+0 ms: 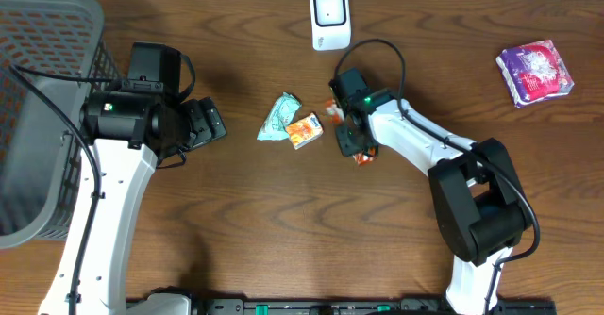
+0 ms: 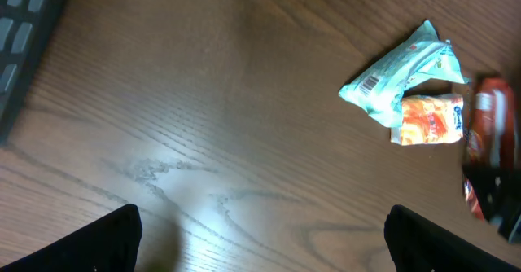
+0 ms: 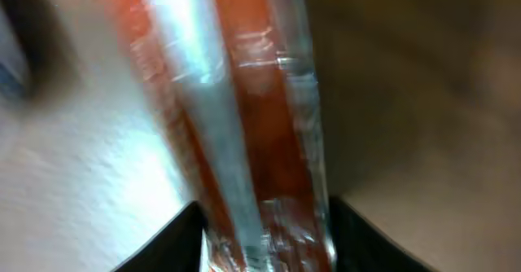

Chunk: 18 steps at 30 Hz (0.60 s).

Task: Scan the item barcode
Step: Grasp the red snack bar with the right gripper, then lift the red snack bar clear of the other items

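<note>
The glossy red-orange foil packet fills the right wrist view, blurred, running upward from between the two dark fingers. The right hand is pinching this packet: one finger lies against each long side. In the overhead view the right hand sits near the middle of the brown wood-grain bench, and the ends of the red-orange packet show on both sides of it. Whether the packet is lifted off the bench cannot be told.

Just beside this hand, toward the left arm, a small orange printed packet touches a crumpled pale-green wrapper. The left wrist view shows a barcode on the pale-green wrapper, with the orange packet against it and the red-orange packet at the frame edge.

The white rounded-square scanner unit stands at the far edge of the bench, apart from the right hand.

The left hand hangs over bare wood with its fingers spread wide and gripping nothing. The grey mesh basket stands beyond the left arm. A purple-and-white wrapped pack lies well apart at the opposite end.
</note>
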Each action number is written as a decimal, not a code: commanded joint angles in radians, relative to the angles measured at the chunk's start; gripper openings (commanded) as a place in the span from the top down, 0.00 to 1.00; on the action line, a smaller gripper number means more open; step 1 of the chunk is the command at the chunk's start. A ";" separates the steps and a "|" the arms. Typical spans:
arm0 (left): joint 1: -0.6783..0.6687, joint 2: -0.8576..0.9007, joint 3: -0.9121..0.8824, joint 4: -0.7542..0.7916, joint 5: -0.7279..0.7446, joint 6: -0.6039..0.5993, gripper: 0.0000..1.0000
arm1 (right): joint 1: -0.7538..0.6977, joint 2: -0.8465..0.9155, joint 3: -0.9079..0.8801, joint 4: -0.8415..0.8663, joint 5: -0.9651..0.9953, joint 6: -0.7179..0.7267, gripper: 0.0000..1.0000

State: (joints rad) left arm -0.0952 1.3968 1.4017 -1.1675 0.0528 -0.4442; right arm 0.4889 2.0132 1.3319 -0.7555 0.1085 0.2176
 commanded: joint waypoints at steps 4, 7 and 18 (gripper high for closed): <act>0.005 -0.005 -0.002 -0.003 -0.013 0.006 0.05 | -0.006 -0.034 -0.004 -0.157 0.021 0.164 0.63; 0.005 -0.005 -0.002 -0.003 -0.013 0.006 0.05 | -0.005 -0.069 -0.004 -0.208 0.021 0.171 0.61; 0.005 -0.005 -0.002 -0.003 -0.013 0.006 0.05 | -0.014 -0.185 0.010 -0.106 0.048 0.171 0.42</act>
State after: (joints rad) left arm -0.0952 1.3968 1.4017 -1.1667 0.0525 -0.4442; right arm 0.4847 1.8496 1.3289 -0.8829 0.1345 0.3752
